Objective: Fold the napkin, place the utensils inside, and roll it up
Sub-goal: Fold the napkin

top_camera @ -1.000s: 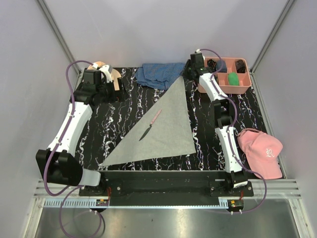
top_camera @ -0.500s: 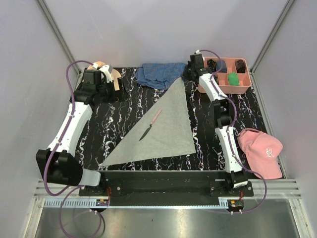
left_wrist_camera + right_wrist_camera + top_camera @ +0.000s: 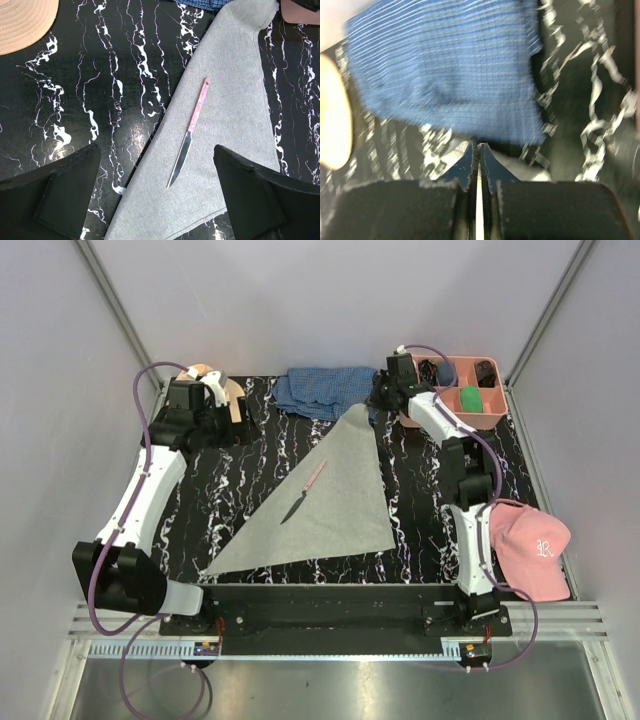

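Observation:
The light-grey napkin point(image 3: 340, 490) lies folded into a triangle on the black marbled table; it also shows in the left wrist view point(image 3: 230, 100). One utensil, a knife with a pale pink handle point(image 3: 305, 490), lies on it near the long folded edge, and is seen in the left wrist view point(image 3: 192, 130). My right gripper point(image 3: 378, 398) is at the napkin's far corner, its jaws shut with a thin pale strip of cloth between them point(image 3: 479, 145). My left gripper point(image 3: 220, 428) hovers at the back left, wide open and empty point(image 3: 156, 150). No other utensils are in view.
A blue checked cloth point(image 3: 320, 390) lies at the back centre, just beyond the right gripper point(image 3: 445, 65). A pink compartment tray point(image 3: 495, 422) is at the back right. A pink cap point(image 3: 530, 545) lies at the right edge, a peach hat point(image 3: 205, 375) at the back left.
The right arm has swung its elbow out to the right, and the napkin's far corner has shifted slightly toward the near left with the gripper. The left arm and the knife have not moved.

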